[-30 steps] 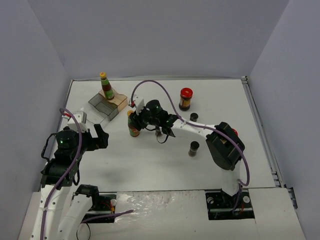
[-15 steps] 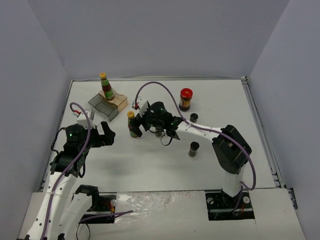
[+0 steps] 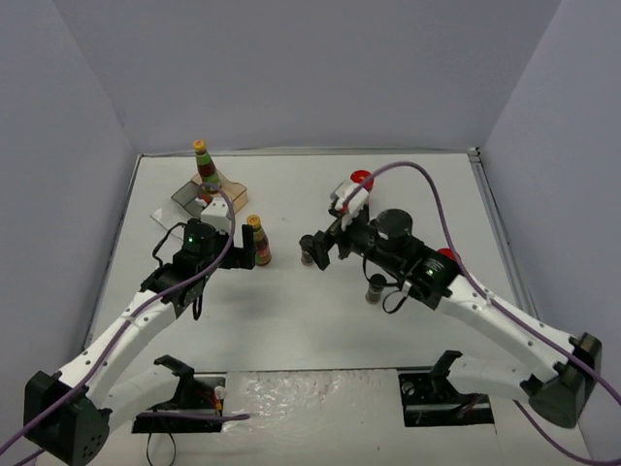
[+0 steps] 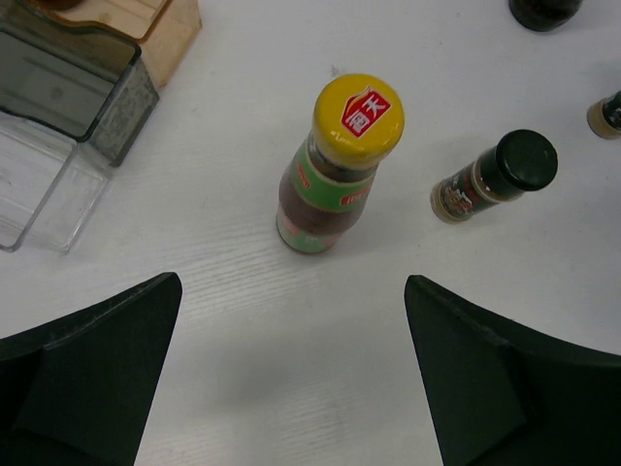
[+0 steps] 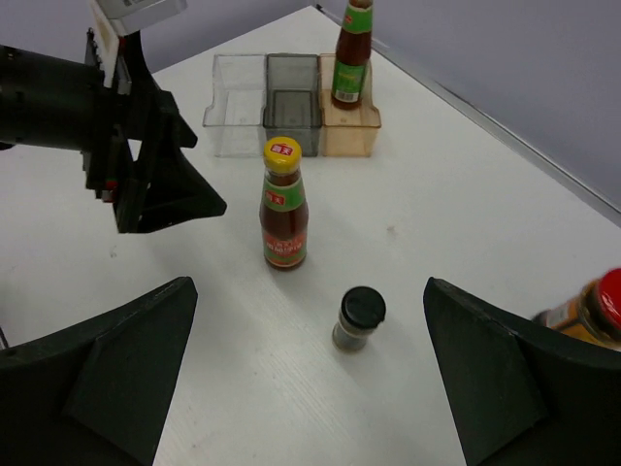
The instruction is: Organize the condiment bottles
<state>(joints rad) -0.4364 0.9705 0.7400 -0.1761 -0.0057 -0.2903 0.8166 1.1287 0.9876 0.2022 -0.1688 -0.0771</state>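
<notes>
As far as I can count them, two slim yellow-capped bottles are in sight. The near sauce bottle [image 4: 340, 165] stands upright on the white table [image 3: 291, 320], apart from the rack. The far sauce bottle [image 5: 352, 49] stands upright on the tan end step of the stepped rack [image 5: 291, 121], next to its grey and clear compartments. Of the small black-capped jars I am sure of two: the first spice jar [image 5: 357, 318] stands near the near sauce bottle on its right, and the second spice jar [image 3: 375, 286] stands closer to my bases, just beside my right forearm. I can count one red-lidded jar [image 3: 361, 179], toward the far side of the table and partly hidden behind my right wrist. A red patch [image 3: 447, 254] shows by my right arm, and I cannot tell whether it is another lid. My left pincer [image 4: 291, 289] is spread wide and grips nothing; the near sauce bottle stands just ahead of the gap between its fingers, untouched. My right pincer [image 5: 310, 289] is spread just as wide and is also empty. The first spice jar stands a little ahead of its gap, clear of both fingers. The two pincers face each other across that bottle and that jar.
</notes>
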